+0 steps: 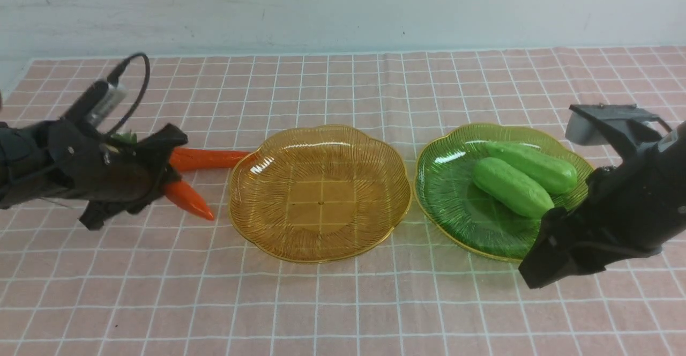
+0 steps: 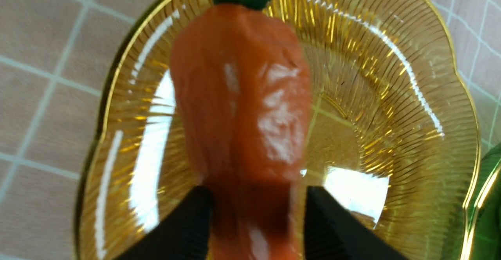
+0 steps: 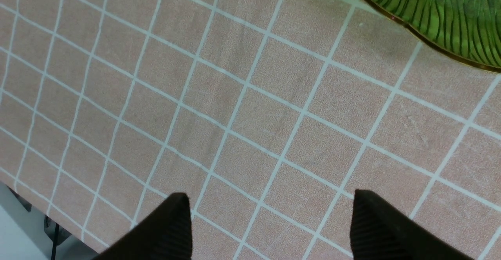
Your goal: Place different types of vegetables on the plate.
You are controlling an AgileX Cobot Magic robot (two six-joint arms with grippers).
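A: How do the vegetables look, and where are they?
B: Two glossy orange carrots (image 1: 206, 158) sit left of centre. One lies on the pink-checked bench (image 1: 343, 302), tip by the amber plate (image 1: 321, 195). The second carrot (image 1: 188, 199) pokes from the left tool (image 1: 171, 163). Two plump, smooth light-green cucumbers (image 1: 512, 187) touch on the green plate (image 1: 455, 222), right.
A: The tools?
B: Left fingers (image 2: 184, 228) flank a blurred carrot; gripping or not, I cannot tell. The right tool (image 3: 272, 197), lower right, gapes wide, holding nothing.
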